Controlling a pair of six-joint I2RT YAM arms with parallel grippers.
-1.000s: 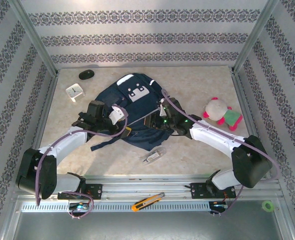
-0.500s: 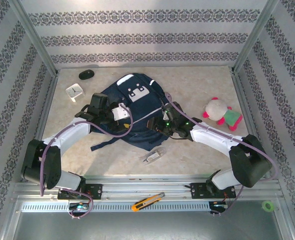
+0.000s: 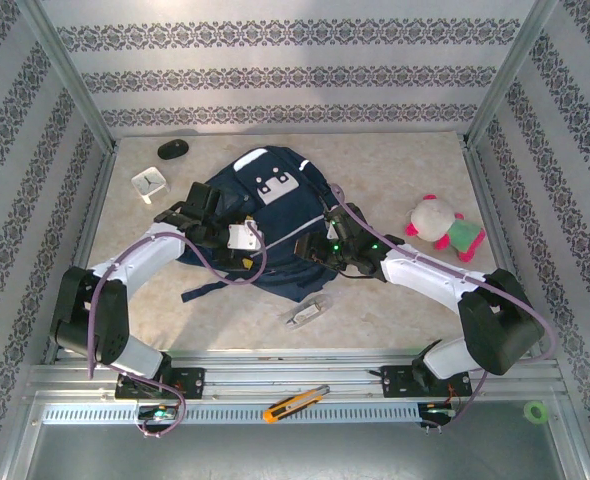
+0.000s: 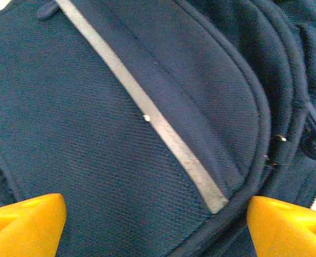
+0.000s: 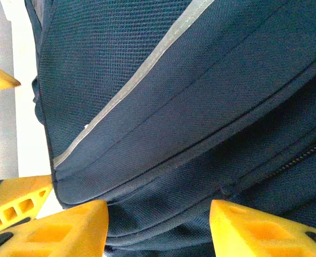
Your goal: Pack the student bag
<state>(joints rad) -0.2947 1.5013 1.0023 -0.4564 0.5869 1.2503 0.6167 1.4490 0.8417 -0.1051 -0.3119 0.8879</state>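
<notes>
The student bag [image 3: 275,215] lies flat in the middle of the bench [image 3: 395,170], top toward the far wall; both arms lean over its near half, its lower edge showing between them in the top view; a strap trails out to the near left. Its grey-white patch [image 3: 275,185] carries a few dark marks, too small to read.

The left pincer [image 4: 157,225] is released; its yellow fingertips [image 4: 24,225] sit at the two bottom corners of the left wrist view, wide apart and cut off by the frame, over the front pocket and its light stripe [image 4: 147,115]. The right pincer [image 5: 158,230] is also released; its fingers stand apart with the bag's cloth lying across the gap, and no fold looks pinched, though the tips are cropped.

A white and pink plush toy [image 3: 440,228] sits well to the right; a small white square clock [image 3: 148,182] and a dark oval object [image 3: 173,149] lie far left, the latter hard to identify; a small silvery item [image 3: 307,313] just near the bag is unclear; an orange cutter [image 3: 295,403] rests on the near rail.
</notes>
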